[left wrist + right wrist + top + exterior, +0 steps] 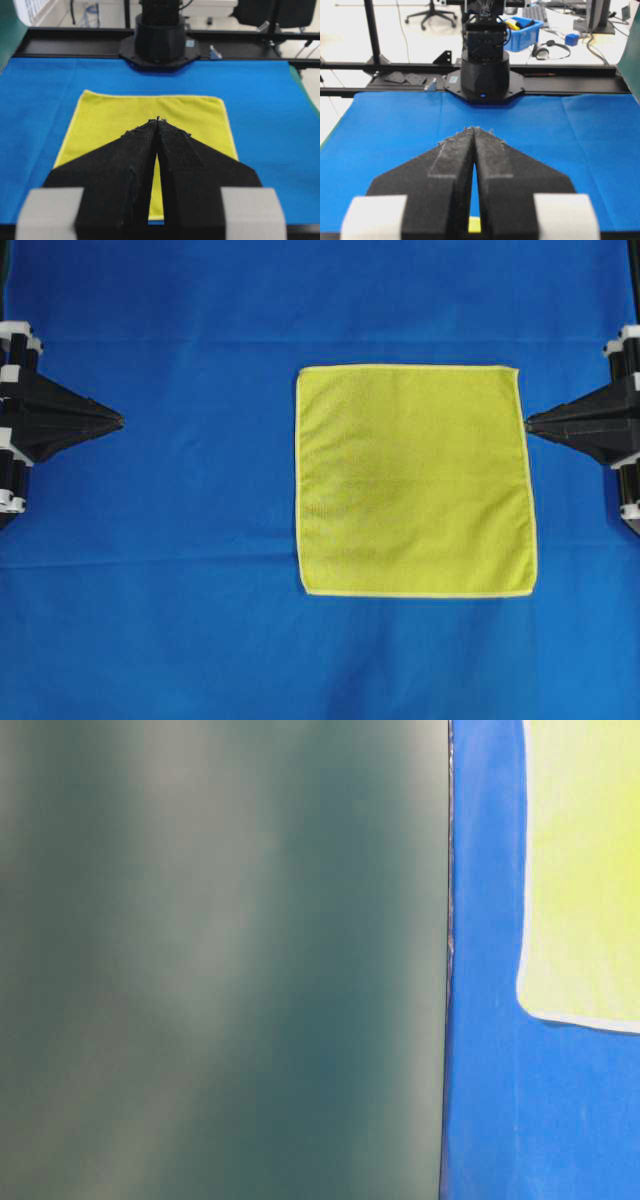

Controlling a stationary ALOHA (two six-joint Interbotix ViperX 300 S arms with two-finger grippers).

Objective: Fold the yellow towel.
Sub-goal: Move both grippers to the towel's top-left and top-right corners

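The yellow towel (415, 480) lies flat and unfolded on the blue cloth, right of centre in the overhead view, its pale hem showing all round. My left gripper (118, 421) hangs at the left edge, well away from the towel, tips together and empty. My right gripper (529, 423) is shut too, its tips just off the towel's right hem. From the left wrist the towel (110, 125) spreads beyond the closed gripper (157, 120). From the right wrist only a sliver of towel (474, 225) shows under the closed gripper (474, 129).
The blue cloth (160, 570) covers the whole table. A blurred dark green panel (220, 960) fills most of the table-level view, with a towel corner (580, 920) at its right. Each opposite arm base (159, 40) (484, 75) stands at the table's far edge.
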